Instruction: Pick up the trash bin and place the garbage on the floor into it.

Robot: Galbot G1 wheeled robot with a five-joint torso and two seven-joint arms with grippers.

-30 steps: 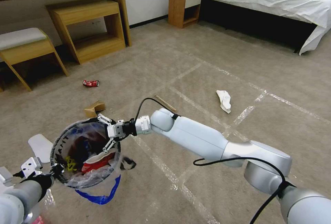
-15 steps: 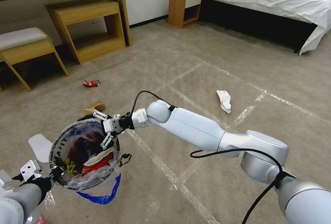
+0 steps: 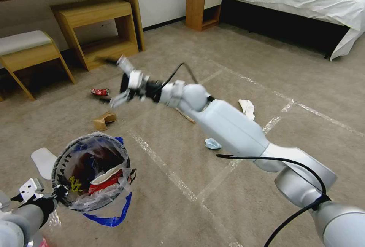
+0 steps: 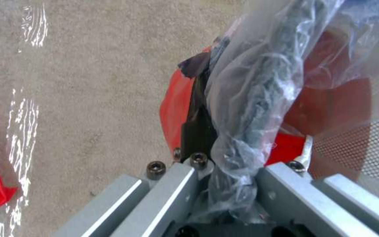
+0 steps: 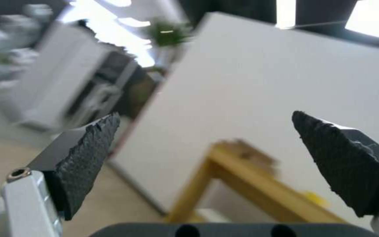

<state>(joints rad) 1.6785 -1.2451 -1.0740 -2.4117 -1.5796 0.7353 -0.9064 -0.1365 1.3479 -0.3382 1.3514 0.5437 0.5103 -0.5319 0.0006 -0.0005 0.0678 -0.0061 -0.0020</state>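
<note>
The left gripper (image 3: 57, 193) is clamped on the bagged rim of the small round dark mesh trash bin (image 3: 93, 171), held low at the robot's left above the carpet. The right gripper (image 3: 121, 83) hangs spread wide, empty. Risk: the slick liner slipping, tipping the bin.

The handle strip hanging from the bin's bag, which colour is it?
Blue. The handle strip hangs below the trash bin; the head view shows it best.

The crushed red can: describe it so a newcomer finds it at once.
Start at the low wooden bench by the wall; on the carpet before it lies the crushed red can. Unlike the brown cardboard scrap nearby, it is shiny red.
</note>
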